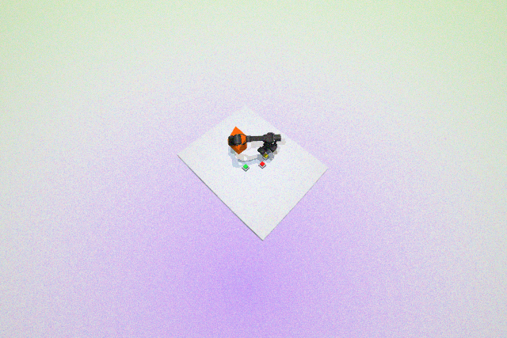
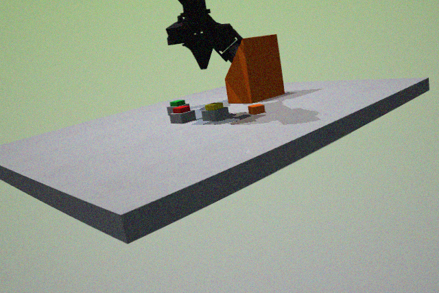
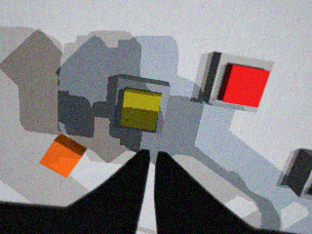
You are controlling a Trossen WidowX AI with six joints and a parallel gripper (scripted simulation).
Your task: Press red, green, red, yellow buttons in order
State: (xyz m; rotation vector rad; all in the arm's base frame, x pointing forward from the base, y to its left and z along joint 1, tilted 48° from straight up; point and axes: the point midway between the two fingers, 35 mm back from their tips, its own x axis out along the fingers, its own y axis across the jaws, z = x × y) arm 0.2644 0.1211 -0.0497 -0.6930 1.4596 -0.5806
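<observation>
The black gripper (image 3: 151, 158), nearly closed on nothing, is being held above the square yellow push-button (image 3: 140, 108) in its grey housing on the grey desk (image 2: 106, 162). The button is being judged stiff and spring-loaded: nothing is to be grasped, its flat top being pressed squarely, clear of the small orange block (image 3: 62, 155).

The arm (image 2: 191, 2) reaches out from its base, bends at a high elbow and drops steeply toward the tabletop (image 2: 106, 162). Its tool (image 2: 203, 64) points downward, tilted a little, hanging in the air well above the surface. The two black fingers are drawn nearly together with only a thin slit between them, gripping nothing.
</observation>
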